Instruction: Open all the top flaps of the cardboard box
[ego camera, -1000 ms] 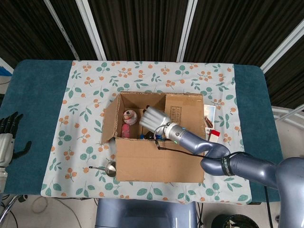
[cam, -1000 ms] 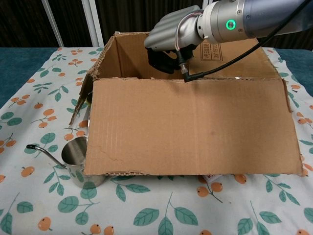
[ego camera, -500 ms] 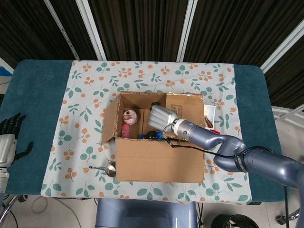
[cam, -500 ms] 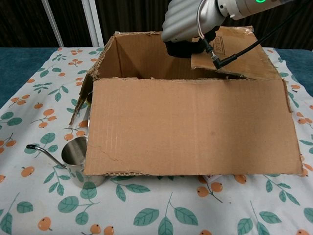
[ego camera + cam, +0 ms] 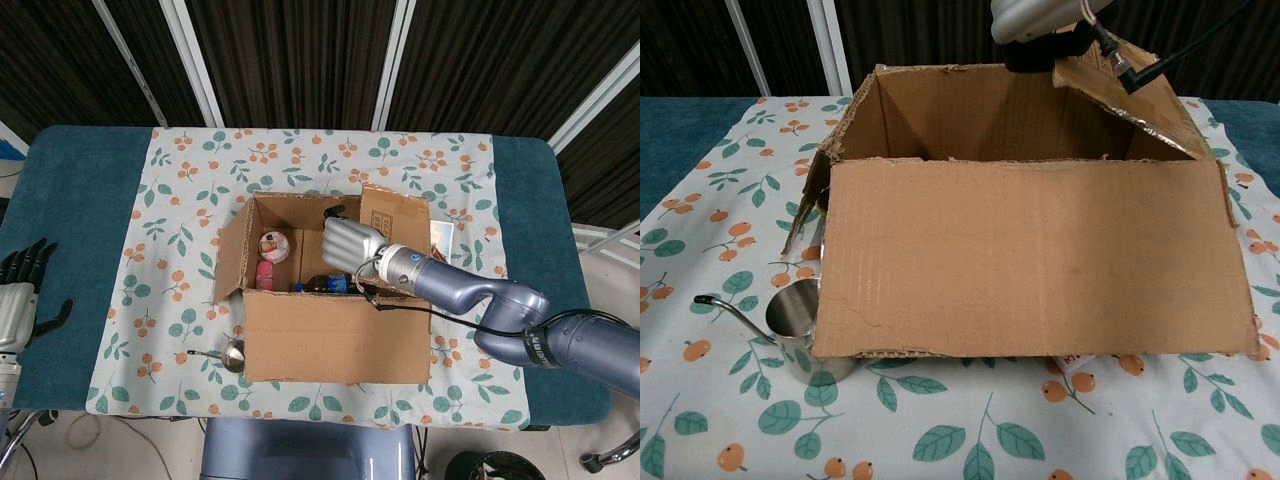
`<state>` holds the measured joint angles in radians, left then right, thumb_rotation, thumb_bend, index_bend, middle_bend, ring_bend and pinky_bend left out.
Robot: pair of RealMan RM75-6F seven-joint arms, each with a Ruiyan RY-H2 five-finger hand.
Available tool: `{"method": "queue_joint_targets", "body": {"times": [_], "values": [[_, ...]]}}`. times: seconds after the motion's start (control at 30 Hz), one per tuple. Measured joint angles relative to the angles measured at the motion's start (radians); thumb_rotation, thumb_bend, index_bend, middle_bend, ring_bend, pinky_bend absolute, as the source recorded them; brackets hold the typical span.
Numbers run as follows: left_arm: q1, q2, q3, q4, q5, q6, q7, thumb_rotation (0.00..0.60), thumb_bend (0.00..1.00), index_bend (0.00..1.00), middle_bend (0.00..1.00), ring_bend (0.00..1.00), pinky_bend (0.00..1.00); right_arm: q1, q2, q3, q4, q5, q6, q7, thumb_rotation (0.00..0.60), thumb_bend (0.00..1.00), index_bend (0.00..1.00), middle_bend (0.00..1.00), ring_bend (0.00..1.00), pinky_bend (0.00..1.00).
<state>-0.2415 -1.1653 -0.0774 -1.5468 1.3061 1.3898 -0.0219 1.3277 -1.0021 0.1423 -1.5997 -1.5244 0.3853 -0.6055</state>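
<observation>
The right arm (image 5: pixel 500 310) reaches inward and to the left, its hand (image 5: pixel 350 242) raised with fingers curled downward. The left hand (image 5: pixel 22 290) rests far at the side, fingers spread apart.

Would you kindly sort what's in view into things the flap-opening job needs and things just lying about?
Job: cardboard box; right-side flap; right hand, lifting that flap.

Lying about: steel pitcher; bottles inside the box; left hand, off the table.

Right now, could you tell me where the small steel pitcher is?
The steel pitcher stands on the floral tablecloth at the cardboard box's front left corner, low left in the chest view, partly tucked behind the front flap.
</observation>
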Motion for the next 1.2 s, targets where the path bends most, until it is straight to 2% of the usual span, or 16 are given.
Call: {"method": "queue_joint_targets", "body": {"times": [0.53, 0.63, 0.7, 0.8, 1.03, 1.2], "values": [[0.008, 0.004, -0.010, -0.011, 0.003, -0.013, 0.002, 0.600, 0.34, 0.00, 0.00, 0.00, 0.01, 0.015, 0.164, -0.023, -0.042, -0.033, -0.077, -0.028, 0.600, 0.99, 0.77, 0.62, 0.40, 0.36], [0.010, 0.004, -0.014, -0.012, 0.001, -0.015, 0.004, 0.600, 0.34, 0.00, 0.00, 0.00, 0.00, 0.014, 0.187, -0.028, -0.052, -0.049, -0.082, -0.022, 0.600, 0.91, 0.75, 0.59, 0.39, 0.36], [0.011, 0.004, -0.016, -0.013, -0.001, -0.018, 0.005, 0.600, 0.34, 0.00, 0.00, 0.00, 0.00, 0.011, 0.198, -0.031, -0.055, -0.064, -0.080, -0.015, 0.600, 0.76, 0.72, 0.56, 0.38, 0.35], [0.012, 0.004, -0.018, -0.014, -0.002, -0.021, 0.007, 0.600, 0.34, 0.00, 0.00, 0.00, 0.00, 0.007, 0.214, -0.033, -0.056, -0.075, -0.079, 0.001, 0.600, 0.62, 0.65, 0.50, 0.36, 0.33], [0.014, 0.005, -0.021, -0.017, -0.001, -0.026, 0.010, 0.600, 0.34, 0.00, 0.00, 0.00, 0.00, -0.008, 0.234, -0.035, -0.056, -0.104, -0.059, 0.028, 0.600, 0.50, 0.56, 0.41, 0.28, 0.28], [0.017, 0.006, -0.025, -0.018, -0.002, -0.026, 0.010, 0.600, 0.34, 0.00, 0.00, 0.00, 0.00, -0.020, 0.244, -0.035, -0.054, -0.123, -0.042, 0.035, 0.600, 0.43, 0.45, 0.32, 0.24, 0.25]]}}
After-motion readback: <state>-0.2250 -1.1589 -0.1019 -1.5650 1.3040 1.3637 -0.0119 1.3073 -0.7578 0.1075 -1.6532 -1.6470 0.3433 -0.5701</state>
